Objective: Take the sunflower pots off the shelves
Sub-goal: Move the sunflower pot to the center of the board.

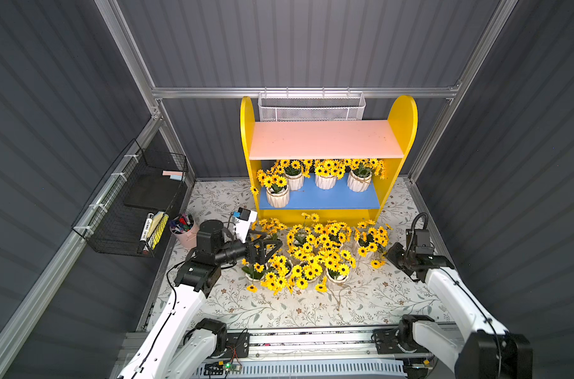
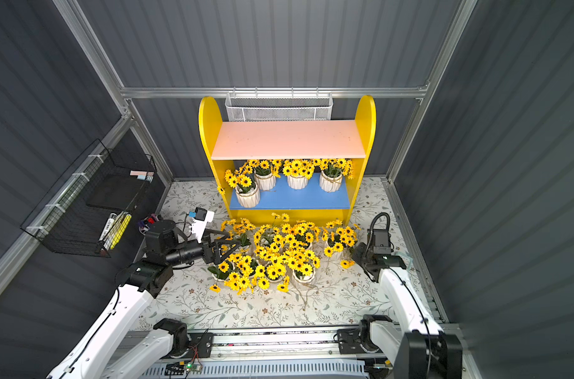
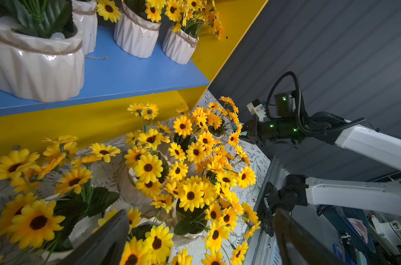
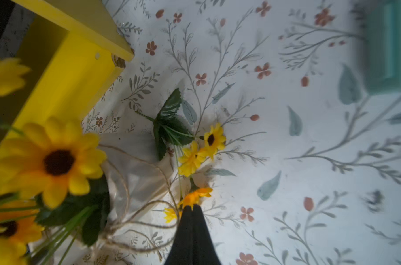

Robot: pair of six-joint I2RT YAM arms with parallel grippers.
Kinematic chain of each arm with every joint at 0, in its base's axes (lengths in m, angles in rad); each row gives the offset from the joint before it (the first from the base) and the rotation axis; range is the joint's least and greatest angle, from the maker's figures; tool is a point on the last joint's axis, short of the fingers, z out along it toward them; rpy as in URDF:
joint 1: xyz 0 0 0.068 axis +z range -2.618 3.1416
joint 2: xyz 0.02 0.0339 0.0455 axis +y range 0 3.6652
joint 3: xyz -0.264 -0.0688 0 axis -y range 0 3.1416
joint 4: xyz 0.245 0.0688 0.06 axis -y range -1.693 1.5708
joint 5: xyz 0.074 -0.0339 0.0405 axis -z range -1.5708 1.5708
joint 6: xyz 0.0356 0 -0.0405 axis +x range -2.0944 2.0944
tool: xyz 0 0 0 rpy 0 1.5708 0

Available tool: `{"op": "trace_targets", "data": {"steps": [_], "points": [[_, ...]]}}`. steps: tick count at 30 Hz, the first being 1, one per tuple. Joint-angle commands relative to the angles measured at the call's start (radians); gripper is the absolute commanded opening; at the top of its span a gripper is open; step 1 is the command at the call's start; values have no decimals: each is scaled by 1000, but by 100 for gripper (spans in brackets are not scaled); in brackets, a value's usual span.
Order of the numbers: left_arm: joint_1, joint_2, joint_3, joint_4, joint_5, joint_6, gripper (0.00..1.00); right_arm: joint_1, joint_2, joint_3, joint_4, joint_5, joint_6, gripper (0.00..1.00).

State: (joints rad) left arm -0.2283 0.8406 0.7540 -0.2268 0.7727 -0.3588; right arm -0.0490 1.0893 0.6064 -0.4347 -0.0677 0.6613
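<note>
Left gripper (image 1: 272, 245): your black jaws are spread wide and empty, hovering over the white ribbed twine-rimmed sunflower pots (image 1: 336, 277) crowded on the floral table cover (image 1: 394, 295). It is probably freed for another reach.

Right gripper (image 4: 192, 207): the jaws are pressed together, parked clear.

Four pots (image 1: 325, 182) stand on the blue lower board (image 1: 331, 200) of the yellow-sided shelves (image 1: 402, 131). The pink upper board (image 1: 325, 139) is bare.

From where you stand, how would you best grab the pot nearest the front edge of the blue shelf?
Probably by its white ribbed body, just under the twine. That pot stands upright near the front edge of the blue shelf, so come in level from the open front: flowers spread over its rim, and the pink shelf blocks any reach from above.
</note>
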Motion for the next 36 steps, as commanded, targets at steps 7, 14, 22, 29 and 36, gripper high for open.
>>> {"op": "trace_targets", "data": {"steps": [7, 14, 22, 29, 36], "points": [[-8, -20, 32, -26, -21, 30, 99, 32, 233, 39, 258, -238, -27, 0], [-8, -13, 37, -10, -21, 23, 99, 212, 293, 34, 366, -157, 85, 0], [-8, -32, 40, -38, -34, 39, 99, 341, 444, 137, 441, -169, 103, 0], [-8, -34, 39, -42, -39, 47, 99, 479, 496, 187, 453, -125, 133, 0], [-8, -35, 41, -42, -36, 48, 100, 560, 543, 193, 505, -106, 191, 0]]}}
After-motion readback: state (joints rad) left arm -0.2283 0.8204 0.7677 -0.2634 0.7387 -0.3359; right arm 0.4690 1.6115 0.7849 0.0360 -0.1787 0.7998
